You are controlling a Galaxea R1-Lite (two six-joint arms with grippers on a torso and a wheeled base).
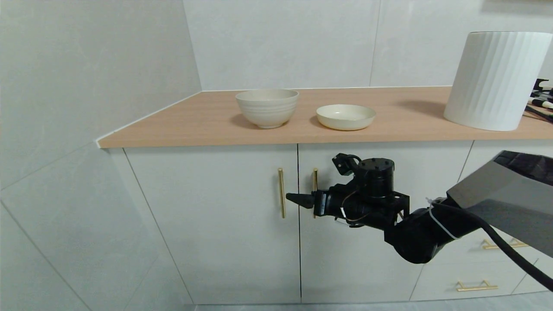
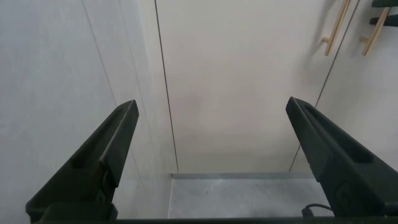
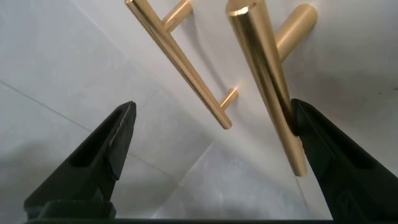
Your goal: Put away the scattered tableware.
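Observation:
A cream ribbed bowl (image 1: 267, 107) and a shallow cream dish (image 1: 345, 116) stand side by side on the wooden counter (image 1: 173, 125). Below the counter, my right gripper (image 1: 302, 200) is held sideways at the two gold door handles of the cabinet. In the right wrist view this gripper (image 3: 212, 109) is open. The right door's handle (image 3: 267, 81) lies between the fingers, close against one finger (image 3: 323, 162), and the left door's handle (image 3: 180, 62) is farther off. My left gripper (image 2: 211, 107) is open and holds nothing, low before the left cabinet door (image 2: 242, 93).
A tall white ribbed container (image 1: 497, 80) stands at the counter's right end, with dark utensils (image 1: 542, 101) behind it. Both cabinet doors (image 1: 216, 224) are closed. Drawers with gold pulls (image 1: 477, 285) are at the lower right. A tiled wall (image 1: 65, 151) closes off the left side.

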